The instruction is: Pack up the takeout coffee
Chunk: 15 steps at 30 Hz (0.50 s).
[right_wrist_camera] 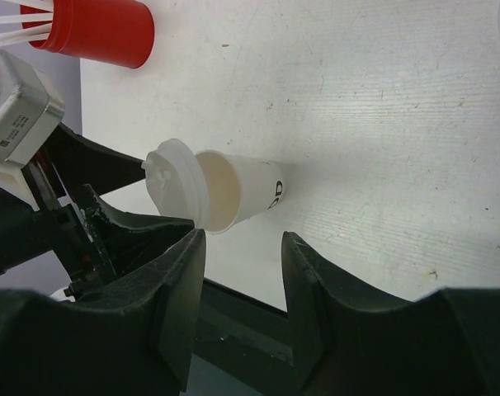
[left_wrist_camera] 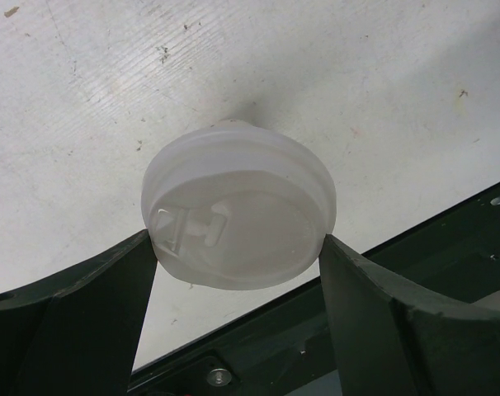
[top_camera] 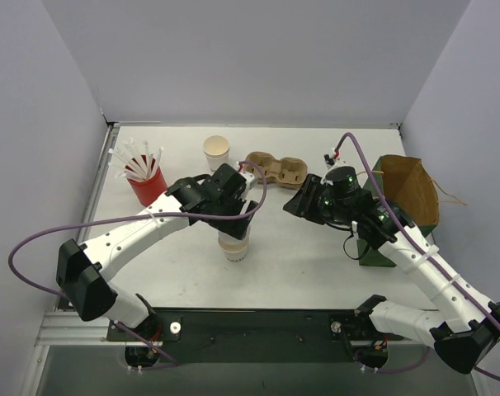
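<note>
**Operator:** Report the jaw state and where the coffee is.

**Technician:** The left jaws are clenched on the lid [left_wrist_camera: 238, 210], with one finger touching each side of its rim. The lid is held tilted at the open mouth of the coffee [top_camera: 233, 247], which stands upright on the table [top_camera: 299, 268], just toward 8 o'clock of the table's centre. The right jaws stand apart with nothing between them, at 2 o'clock of the coffee. The coffee is not yet in the carrier [top_camera: 275, 167], which lies at 1 o'clock of it.

**Operator:** List the failure modes from here.

**Technician:** There are three, all judged.
1. The grip is on the lid alone. The lid is not yet seated, and a lift now could leave the coffee behind.
2. A coffee hanging from its lid may swing, catch a well's edge and tip.
3. The right arm waits close to the carrier, so both arms closing on it could collide.

**Operator:** Give the inventory.

**Technician:**
- Paper cups: two, the coffee and a bare cup [top_camera: 216, 153] at 12 o'clock of it.
- Lids: one.
- Carriers: one, with two wells showing.
- Straw cups [top_camera: 148, 188]: one, at 10 o'clock, its straws too bunched to count.
- Bags [top_camera: 411, 190]: one, at 3 o'clock.
</note>
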Available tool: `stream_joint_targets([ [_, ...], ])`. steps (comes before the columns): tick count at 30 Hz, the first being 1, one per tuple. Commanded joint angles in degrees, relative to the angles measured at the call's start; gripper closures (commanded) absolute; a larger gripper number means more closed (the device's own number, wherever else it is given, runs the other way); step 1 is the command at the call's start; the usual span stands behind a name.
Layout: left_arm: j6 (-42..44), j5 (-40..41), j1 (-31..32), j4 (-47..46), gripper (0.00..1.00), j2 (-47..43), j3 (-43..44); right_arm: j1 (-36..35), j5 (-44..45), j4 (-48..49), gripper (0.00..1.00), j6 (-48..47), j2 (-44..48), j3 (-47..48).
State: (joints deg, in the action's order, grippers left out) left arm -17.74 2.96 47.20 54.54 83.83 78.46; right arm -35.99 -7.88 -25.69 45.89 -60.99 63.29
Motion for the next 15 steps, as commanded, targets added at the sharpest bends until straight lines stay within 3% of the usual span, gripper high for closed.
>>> stream_joint_targets([
  [1, 1.57, 3.36, 1.23, 3.11, 0.25, 2.12, 4.16, -0.22, 1.02, 0.20, 0.62, -0.80, 1.14, -0.71],
  [15, 3.15, 4.25, 2.90, 6.45, 0.25, 6.16, 5.74, -0.40, 1.02, 0.73, 0.63, -0.71, 0.70, -1.67],
])
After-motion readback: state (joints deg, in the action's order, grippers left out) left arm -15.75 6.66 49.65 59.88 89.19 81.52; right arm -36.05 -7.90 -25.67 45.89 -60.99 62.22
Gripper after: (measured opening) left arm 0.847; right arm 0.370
